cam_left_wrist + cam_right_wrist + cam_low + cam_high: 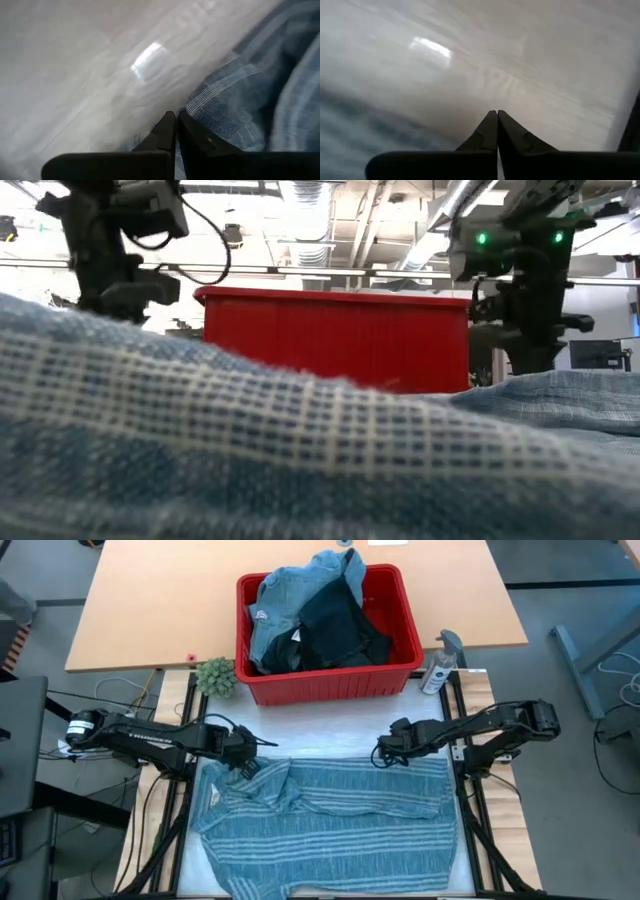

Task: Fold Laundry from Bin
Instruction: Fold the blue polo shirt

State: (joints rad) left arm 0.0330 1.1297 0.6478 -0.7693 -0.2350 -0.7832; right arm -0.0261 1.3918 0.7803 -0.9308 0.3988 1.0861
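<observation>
The left gripper (243, 766) has its two fingers pressed together, tips meeting at the striped shirt's (330, 825) upper left corner; the left wrist view shows the closed tips (174, 131) right at the cloth's edge, though whether any fabric is pinched between them cannot be told. The right gripper (383, 753) is likewise closed, its two fingers (496, 131) touching tip to tip over the pale table surface (520, 60) at the shirt's upper right edge, with nothing visibly caught between them.

One blue-grey white-striped shirt lies spread across the near half of the table, between the two arms, rumpled near the left gripper. Behind it stands one red bin (330, 682), holding a heap of garments: a light blue denim piece (290, 595) draped over the rim and a dark one (335, 625) beside it. One spray bottle (440, 665) stands just right of the bin, and one small green plant (215, 676) just left of it.
</observation>
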